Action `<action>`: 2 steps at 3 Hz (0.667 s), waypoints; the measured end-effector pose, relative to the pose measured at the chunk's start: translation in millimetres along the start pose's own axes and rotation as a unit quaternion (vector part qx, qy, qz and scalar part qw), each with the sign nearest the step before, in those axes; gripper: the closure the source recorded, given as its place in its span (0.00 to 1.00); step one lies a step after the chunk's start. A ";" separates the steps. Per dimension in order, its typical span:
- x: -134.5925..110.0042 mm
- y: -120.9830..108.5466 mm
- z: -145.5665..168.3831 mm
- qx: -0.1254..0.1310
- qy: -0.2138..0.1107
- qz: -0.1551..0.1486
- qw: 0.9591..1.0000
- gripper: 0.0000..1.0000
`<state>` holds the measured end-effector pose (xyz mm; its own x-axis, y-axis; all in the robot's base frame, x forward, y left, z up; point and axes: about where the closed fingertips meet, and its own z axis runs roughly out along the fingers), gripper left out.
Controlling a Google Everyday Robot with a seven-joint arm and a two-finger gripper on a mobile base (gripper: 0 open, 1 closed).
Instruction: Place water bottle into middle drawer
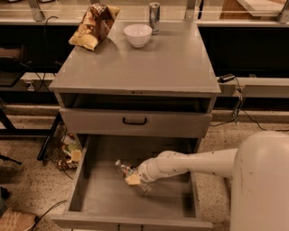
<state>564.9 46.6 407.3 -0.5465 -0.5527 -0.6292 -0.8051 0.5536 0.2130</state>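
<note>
The middle drawer (101,198) is pulled out wide, a grey tray with a bare flat floor and low side walls. The water bottle (123,167), clear with a white cap, lies tilted low over the drawer floor near its middle, cap pointing back left. My gripper (134,179) reaches in from the right at the end of the white arm (194,162) and is opening at the bottle's body. The bottle's far end (145,187) shows past the gripper. Whether the bottle touches the floor I cannot tell.
Above the open drawer is a shut drawer with a black curved handle (134,121). On the cabinet top (149,67) stand a chip bag (92,25), a white bowl (137,34) and a slim silver can (154,12). A wire basket of clutter (61,149) sits on the floor at the left.
</note>
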 end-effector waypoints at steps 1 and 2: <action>-4.3 -0.1 8.6 -0.009 0.000 -0.001 1.000 0.03; -6.1 1.4 0.2 -0.006 -0.005 -0.003 1.000 0.00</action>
<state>567.1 50.9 411.2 -0.5398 -0.5497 -0.6375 -0.8108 0.5430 0.2183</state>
